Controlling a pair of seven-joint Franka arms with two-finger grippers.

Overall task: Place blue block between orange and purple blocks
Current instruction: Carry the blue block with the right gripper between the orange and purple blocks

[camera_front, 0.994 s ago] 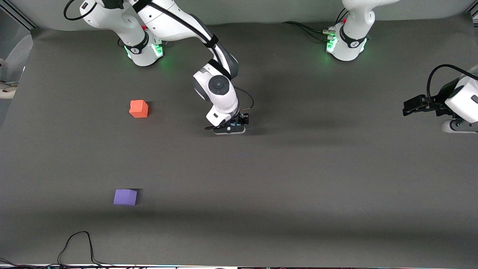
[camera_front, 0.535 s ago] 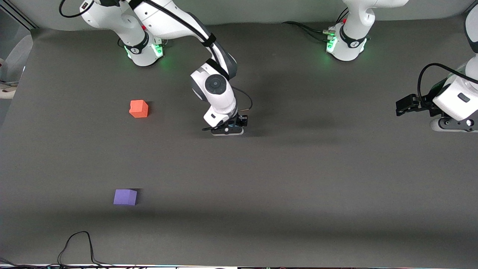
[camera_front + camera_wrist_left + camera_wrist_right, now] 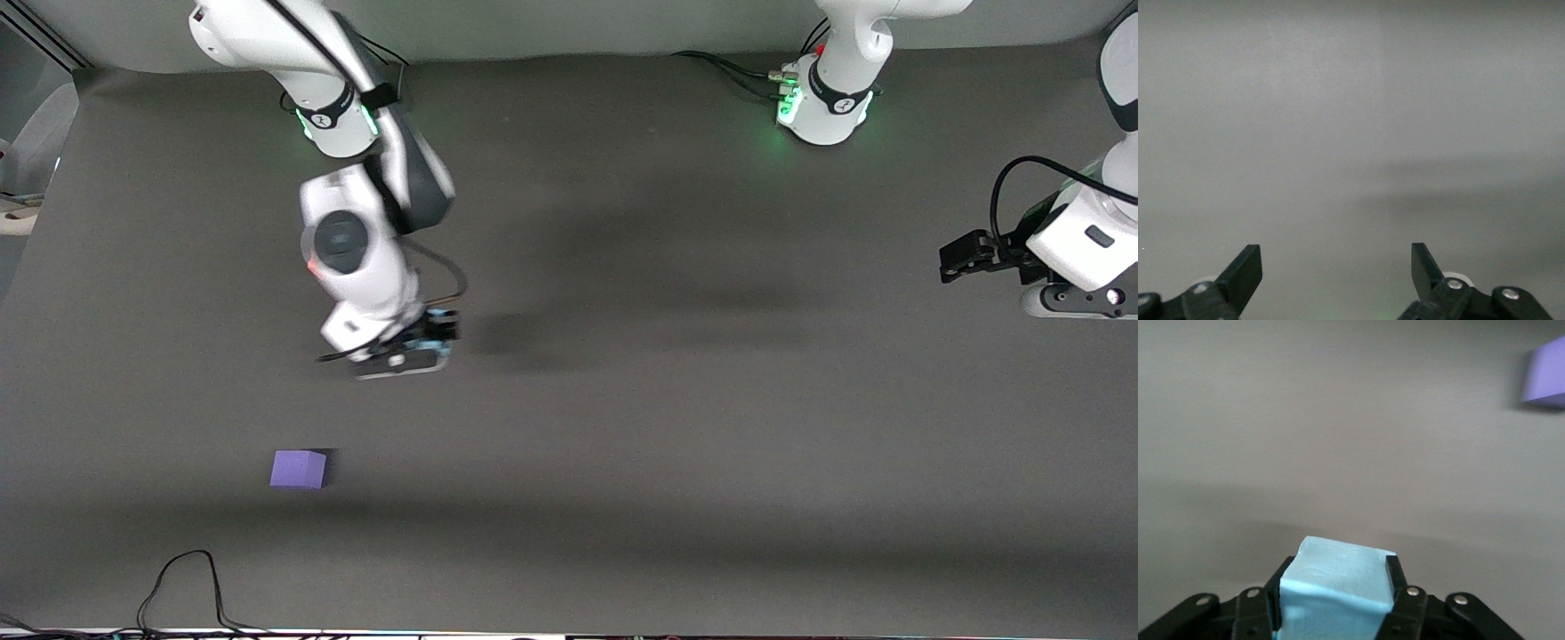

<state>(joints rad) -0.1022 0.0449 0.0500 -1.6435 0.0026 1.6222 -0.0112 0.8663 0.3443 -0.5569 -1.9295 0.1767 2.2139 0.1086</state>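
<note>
Carrying blue block (image 3: 1335,587) clamped in right gripper (image 3: 418,348) fingers, over bench (image 3: 711,444) | orange block (hidden by arm), purple block (image 3: 299,468) | next: lower between them | left gripper (image 3: 965,258) waits, fingers spread.
</note>
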